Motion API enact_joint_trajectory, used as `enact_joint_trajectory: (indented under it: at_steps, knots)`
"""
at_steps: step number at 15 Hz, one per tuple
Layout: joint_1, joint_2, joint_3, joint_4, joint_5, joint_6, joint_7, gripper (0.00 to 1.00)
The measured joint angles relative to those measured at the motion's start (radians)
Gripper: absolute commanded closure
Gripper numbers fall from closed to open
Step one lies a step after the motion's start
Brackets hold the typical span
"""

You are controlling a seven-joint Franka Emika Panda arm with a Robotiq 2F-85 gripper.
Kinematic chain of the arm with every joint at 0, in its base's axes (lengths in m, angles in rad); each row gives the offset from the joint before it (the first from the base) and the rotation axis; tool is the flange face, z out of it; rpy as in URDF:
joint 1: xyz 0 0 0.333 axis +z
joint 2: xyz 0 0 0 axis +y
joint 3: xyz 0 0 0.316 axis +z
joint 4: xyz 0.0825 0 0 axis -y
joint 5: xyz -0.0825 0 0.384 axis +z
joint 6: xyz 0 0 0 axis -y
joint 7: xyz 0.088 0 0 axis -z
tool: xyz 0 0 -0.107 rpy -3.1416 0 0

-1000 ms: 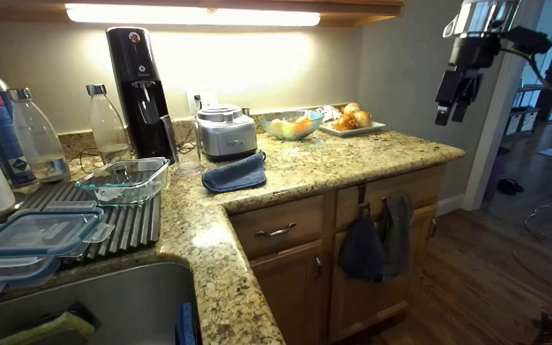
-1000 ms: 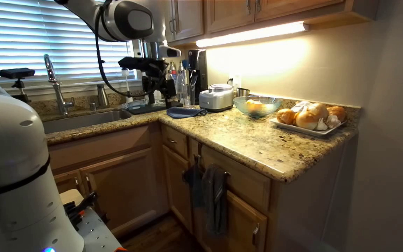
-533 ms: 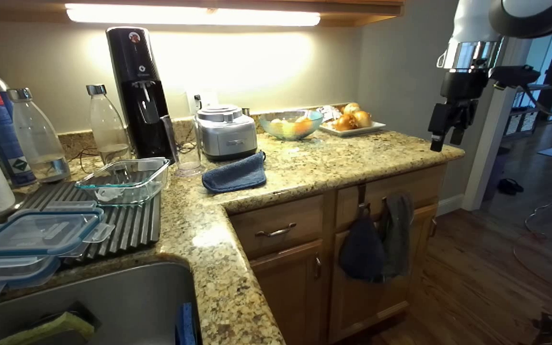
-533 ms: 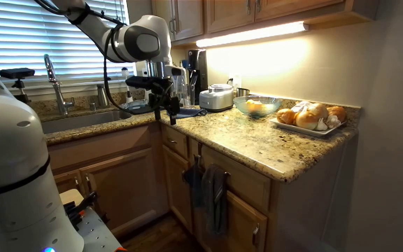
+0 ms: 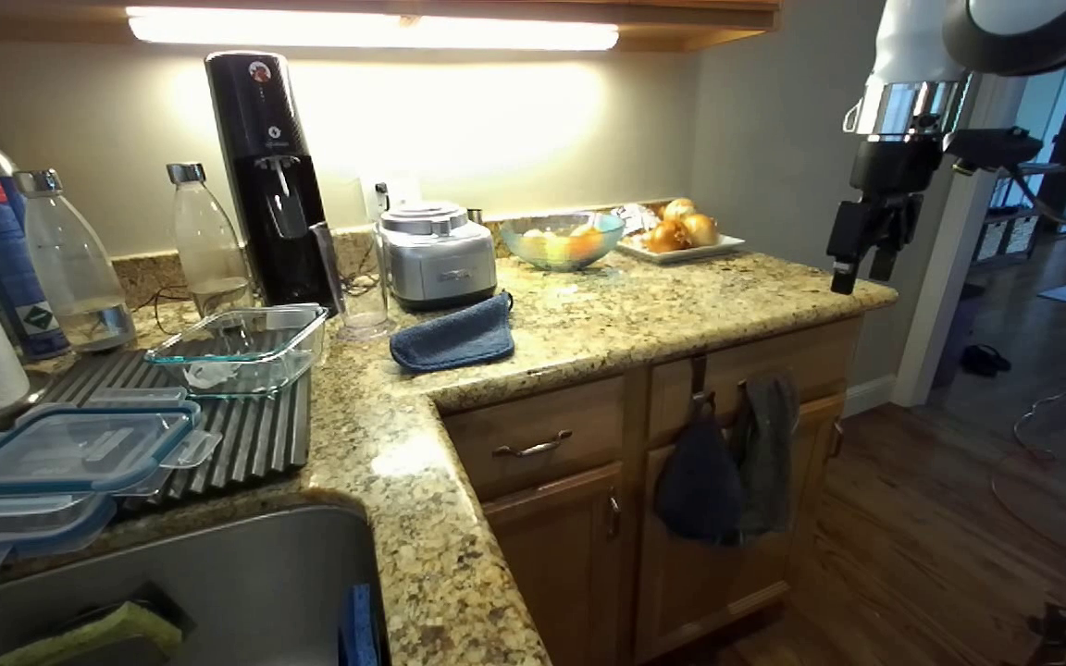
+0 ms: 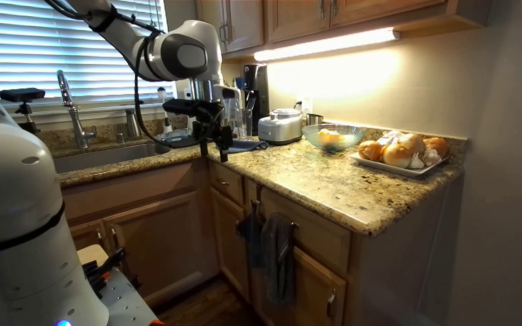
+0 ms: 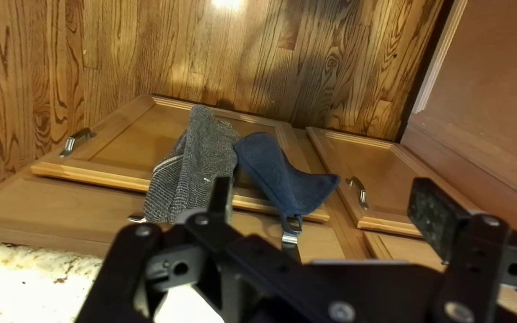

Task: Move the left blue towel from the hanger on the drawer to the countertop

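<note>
While the gripper [image 7: 326, 199] hangs beyond the edge of the countertop [image 5: 663, 301], jaws parted wide around nothing, the left blue towel [image 7: 285, 184] dangles below that edge from the drawer [image 6: 322, 233], down and inward from the gripper, its long axis near vertical. Atop the countertop, a glass bowl [image 6: 352, 137] holds orange-yellow items [image 6: 329, 135], a white plate [image 6: 381, 166] onions [image 6: 397, 155] and garlic [image 6: 416, 161].

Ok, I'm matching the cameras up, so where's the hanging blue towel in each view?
In an exterior view: blue towel, lower half, right of centre.
In an exterior view: blue towel, lower half, just left of centre.
In the wrist view: blue towel, near the centre.
Landmark in all three: grey towel beside it.
</note>
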Motion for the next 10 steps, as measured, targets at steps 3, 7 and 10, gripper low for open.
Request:
enact_joint_trajectory:
  at_steps: [3, 7, 10]
  knots:
    - [0.000, 0.048, -0.003, -0.006, 0.005, 0.039, 0.000, 0.00]
    - [0.000, 0.168, -0.004, -0.039, 0.011, 0.255, -0.001, 0.00]
    - [0.000, 0.269, -0.001, -0.048, 0.010, 0.415, 0.001, 0.00]
